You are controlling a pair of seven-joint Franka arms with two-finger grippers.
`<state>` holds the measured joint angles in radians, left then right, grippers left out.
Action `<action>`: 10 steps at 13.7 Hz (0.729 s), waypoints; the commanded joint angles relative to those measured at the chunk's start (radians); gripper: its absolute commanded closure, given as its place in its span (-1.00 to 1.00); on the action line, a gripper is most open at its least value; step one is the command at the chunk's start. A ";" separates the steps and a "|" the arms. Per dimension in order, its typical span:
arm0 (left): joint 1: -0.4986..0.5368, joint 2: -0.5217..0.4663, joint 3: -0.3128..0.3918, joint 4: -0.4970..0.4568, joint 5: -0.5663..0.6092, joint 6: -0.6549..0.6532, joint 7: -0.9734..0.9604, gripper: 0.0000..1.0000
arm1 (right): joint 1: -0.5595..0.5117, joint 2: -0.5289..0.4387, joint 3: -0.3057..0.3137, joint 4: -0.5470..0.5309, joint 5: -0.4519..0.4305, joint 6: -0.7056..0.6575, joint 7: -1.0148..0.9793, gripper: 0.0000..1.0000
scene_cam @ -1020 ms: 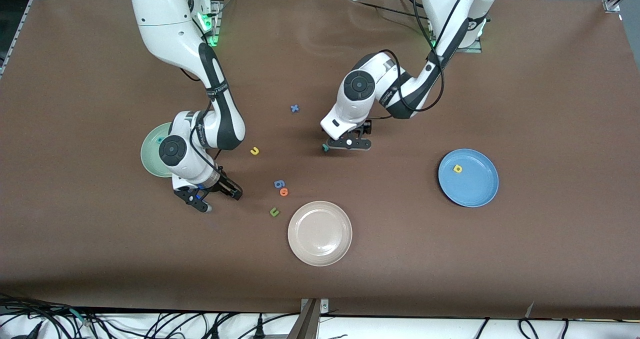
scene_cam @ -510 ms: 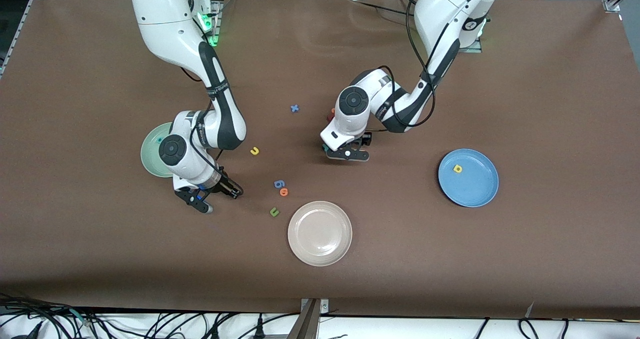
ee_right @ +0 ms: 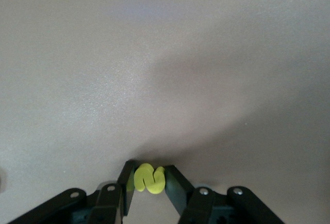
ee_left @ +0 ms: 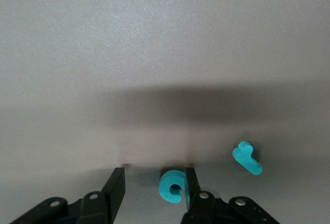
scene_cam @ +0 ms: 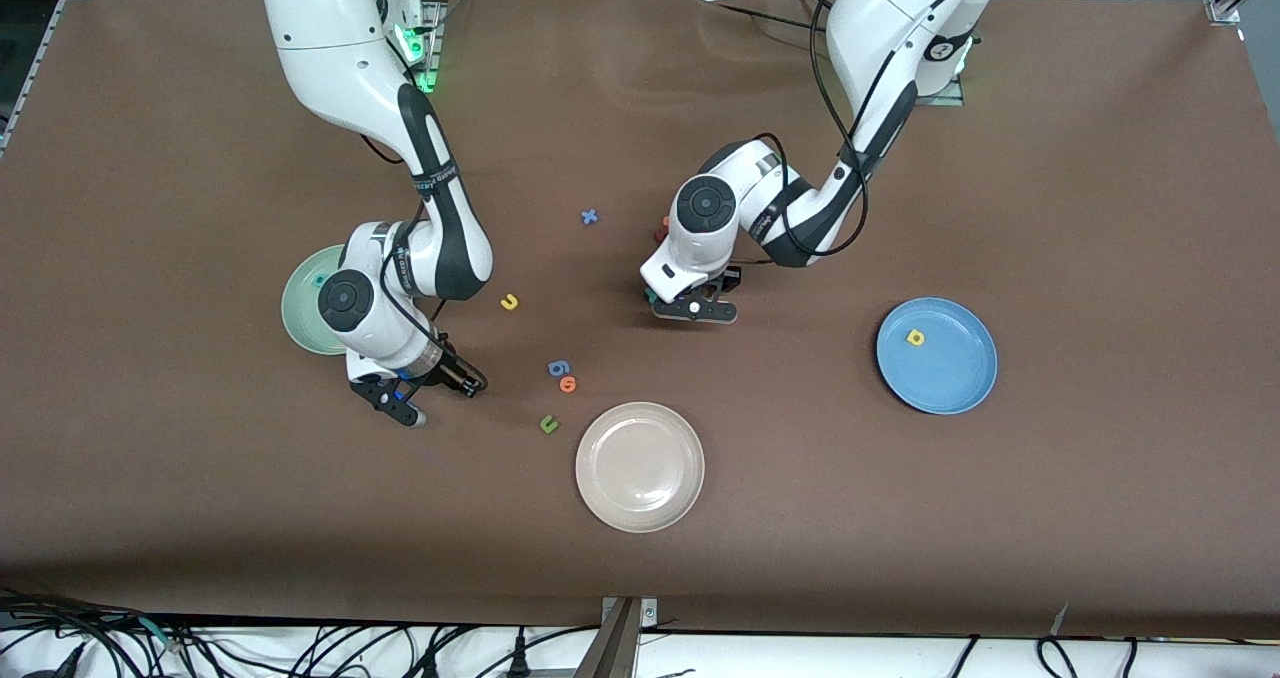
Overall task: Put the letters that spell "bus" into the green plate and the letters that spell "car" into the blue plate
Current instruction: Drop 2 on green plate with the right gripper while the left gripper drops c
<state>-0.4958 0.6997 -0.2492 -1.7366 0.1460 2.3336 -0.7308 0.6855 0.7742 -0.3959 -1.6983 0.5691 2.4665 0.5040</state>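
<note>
Now, nearest the front camera, the right end effector (scene_cam: 440, 401) is down at the counter (scene_cam: 900, 518). Its jaws, wider a second ago, have closed on the yellow "s" (ee_right: 148, 177). That means the "s" is gripped but not yet lifted, and the next step is probably carrying it to the green plate (scene_cam: 298, 310). The "s" lies flat, with its long axis running from finger to finger, so the pads press on its two ends.

Farther back, the blue plate (scene_cam: 985, 358) holds the yellow "a" (scene_cam: 914, 337).

The left end effector (scene_cam: 690, 310) has moved in and dropped over the teal "c" (ee_left: 171, 186). Its jaws have come in about halfway and are not clamped yet. One finger (ee_left: 192, 178) touches the "c" and the other stands apart, so nothing is held. The "c" lies flat with its mouth opening toward the finger it touches. It has no real long axis, being roughly round.

The teal "r" (ee_left: 247, 158) lies just beside it, outside the jaws, with its stem slanted relative to them.

The yellow "u" (scene_cam: 510, 302) is loose on the counter between the arms. Its open side possibly faces the right arm's end, but it is too small to be sure.

The green plate already holds the teal "b" (scene_cam: 320, 280).
</note>
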 commanded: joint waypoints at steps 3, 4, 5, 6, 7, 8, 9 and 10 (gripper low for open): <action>-0.021 0.015 -0.001 0.025 0.035 -0.003 -0.044 -0.11 | 0.006 -0.048 -0.043 0.012 -0.053 -0.158 -0.015 0.81; -0.023 0.015 -0.001 0.025 0.035 -0.003 -0.047 -0.10 | 0.008 -0.059 -0.064 0.012 -0.076 -0.193 -0.019 0.81; -0.023 0.015 -0.001 0.025 0.037 -0.003 -0.047 -0.10 | 0.006 -0.075 -0.079 0.012 -0.102 -0.236 -0.034 0.81; -0.023 0.020 0.001 0.025 0.035 -0.003 -0.047 -0.10 | 0.008 -0.088 -0.098 0.011 -0.121 -0.273 -0.060 0.81; -0.023 0.024 -0.001 0.025 0.035 -0.003 -0.047 -0.10 | 0.008 -0.099 -0.125 0.011 -0.124 -0.325 -0.103 0.81; -0.027 0.026 0.001 0.025 0.035 -0.003 -0.047 -0.07 | 0.008 -0.102 -0.161 0.011 -0.124 -0.378 -0.157 0.81; -0.027 0.027 0.001 0.025 0.035 -0.003 -0.047 -0.05 | 0.008 -0.102 -0.191 0.009 -0.123 -0.421 -0.203 0.80; -0.027 0.026 0.001 0.025 0.035 -0.003 -0.048 0.01 | 0.008 -0.102 -0.224 0.005 -0.123 -0.479 -0.241 0.78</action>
<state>-0.5128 0.7103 -0.2511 -1.7358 0.1460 2.3336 -0.7524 0.6872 0.6862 -0.5704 -1.6774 0.4565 2.0676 0.3361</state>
